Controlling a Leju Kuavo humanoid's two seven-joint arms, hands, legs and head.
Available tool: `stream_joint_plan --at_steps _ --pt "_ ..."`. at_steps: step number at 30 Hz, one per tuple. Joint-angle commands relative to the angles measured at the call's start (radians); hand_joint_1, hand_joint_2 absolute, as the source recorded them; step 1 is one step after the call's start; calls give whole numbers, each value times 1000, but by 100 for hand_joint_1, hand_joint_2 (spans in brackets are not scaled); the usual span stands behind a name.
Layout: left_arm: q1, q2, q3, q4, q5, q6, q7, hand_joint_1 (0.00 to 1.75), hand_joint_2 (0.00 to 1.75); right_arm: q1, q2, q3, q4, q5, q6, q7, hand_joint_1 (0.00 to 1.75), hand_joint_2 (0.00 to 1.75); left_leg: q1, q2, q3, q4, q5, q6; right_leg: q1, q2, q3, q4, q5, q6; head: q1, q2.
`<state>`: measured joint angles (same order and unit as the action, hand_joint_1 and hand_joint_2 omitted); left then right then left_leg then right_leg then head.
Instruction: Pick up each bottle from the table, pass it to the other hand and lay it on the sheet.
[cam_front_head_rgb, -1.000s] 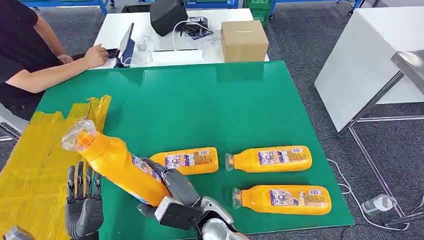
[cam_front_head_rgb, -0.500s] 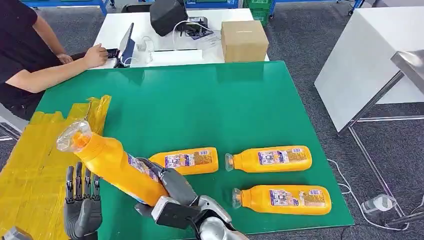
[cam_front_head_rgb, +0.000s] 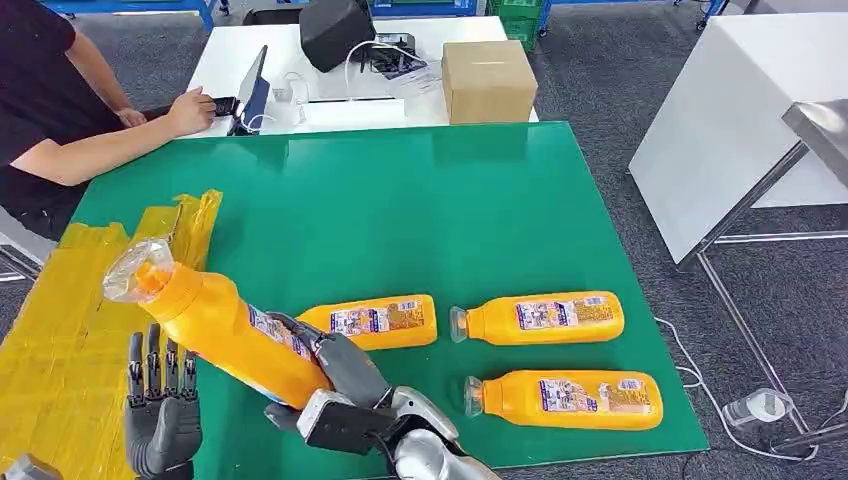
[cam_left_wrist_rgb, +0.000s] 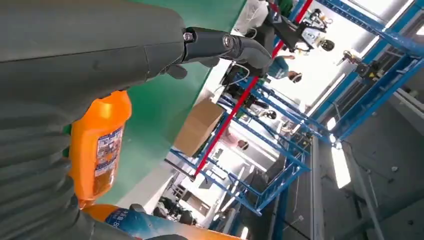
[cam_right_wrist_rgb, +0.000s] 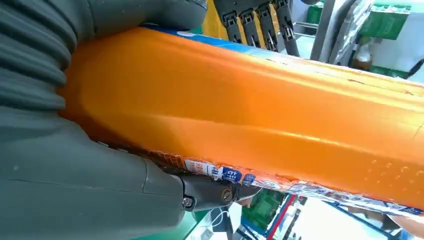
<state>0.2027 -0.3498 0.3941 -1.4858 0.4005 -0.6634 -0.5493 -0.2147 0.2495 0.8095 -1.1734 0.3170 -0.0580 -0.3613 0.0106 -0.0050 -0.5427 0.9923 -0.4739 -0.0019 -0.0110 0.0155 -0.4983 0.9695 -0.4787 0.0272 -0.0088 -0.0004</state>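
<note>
A tilted orange bottle (cam_front_head_rgb: 225, 325) is gripped by the right hand (cam_front_head_rgb: 335, 385) above the table's (cam_front_head_rgb: 400, 210) near edge. The left hand (cam_front_head_rgb: 160, 410), fingers spread, is held beside the yellow sheet (cam_front_head_rgb: 60, 340).

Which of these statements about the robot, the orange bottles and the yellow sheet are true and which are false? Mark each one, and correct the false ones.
1. The right hand grips an orange bottle. True.
2. The held bottle's cap end points toward the cardboard box. False: it tilts up over the yellow sheet on the left.
3. Three bottles lie on the green table. True: one beside the right hand, one further right and one nearest the table's front edge.
4. The left hand already holds the bottle. False: it is open, fingers up, beneath it.
5. A bottle lies on the yellow sheet. False: none does yet.
</note>
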Motion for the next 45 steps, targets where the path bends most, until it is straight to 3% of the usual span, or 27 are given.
stream_joint_plan --at_steps 1,45 --pt "-7 1 -22 36 -14 14 -16 0 175 -6 -42 12 16 -2 -7 -10 175 175 1 -2 1 -2 1 1 1 -4 3 -3 1 -1 0 0" --pt "2 1 -56 20 -66 18 -24 0 175 14 -40 -20 -1 8 -14 -22 175 175 0 -1 0 0 0 0 0 -2 0 -1 0 0 0 0"
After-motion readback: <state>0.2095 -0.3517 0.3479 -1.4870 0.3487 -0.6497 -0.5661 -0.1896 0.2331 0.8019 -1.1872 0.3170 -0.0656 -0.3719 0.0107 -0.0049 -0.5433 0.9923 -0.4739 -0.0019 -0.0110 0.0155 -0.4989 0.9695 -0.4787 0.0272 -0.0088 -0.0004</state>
